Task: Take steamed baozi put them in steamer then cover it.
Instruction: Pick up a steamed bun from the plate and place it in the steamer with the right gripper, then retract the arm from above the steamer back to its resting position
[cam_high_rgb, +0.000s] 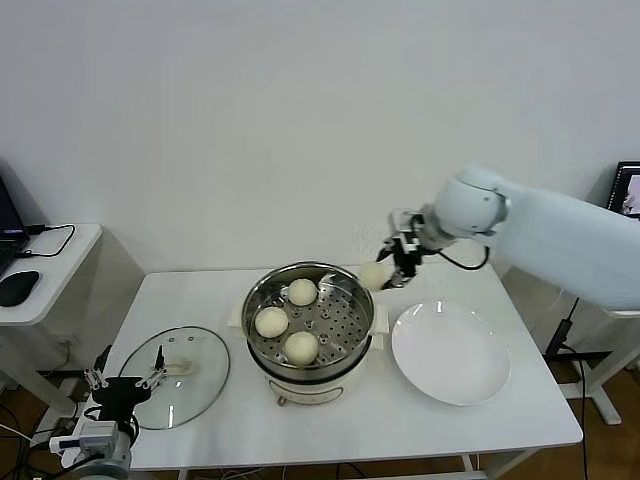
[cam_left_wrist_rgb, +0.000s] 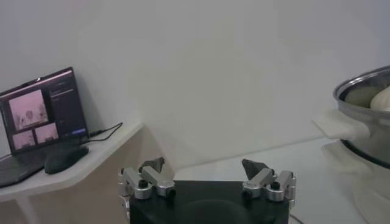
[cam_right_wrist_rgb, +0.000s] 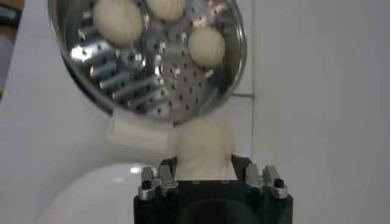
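Right gripper (cam_high_rgb: 392, 274) jaws clenched on the fourth small, round, cream-white steamed baozi (cam_high_rgb: 374, 276), held in the air just outside the far right rim of the round shiny stainless-steel steamer (cam_high_rgb: 309, 318). In the right wrist view the bun (cam_right_wrist_rgb: 204, 146) sits squarely between the jaws, with the perforated tray ahead of it.

Three more cream-white buns already lie on the tray: one far (cam_high_rgb: 302, 291), one left (cam_high_rgb: 271, 321), one near (cam_high_rgb: 301, 346). The right part of the tray looks free, so that's my pick for the drop.

To do it well: carry the bun over the rim with clearance, lower it close to the tray before releasing, keep off the neighbours, then lift straight up.

The flat white round plate (cam_high_rgb: 451, 352) lies right of the steamer, on the white worktop (cam_high_rgb: 400, 420).

The round clear glass cover (cam_high_rgb: 175, 375) lies left of the steamer. Left gripper (cam_high_rgb: 127, 381), jaws released, sits idle at the cover's near left edge.
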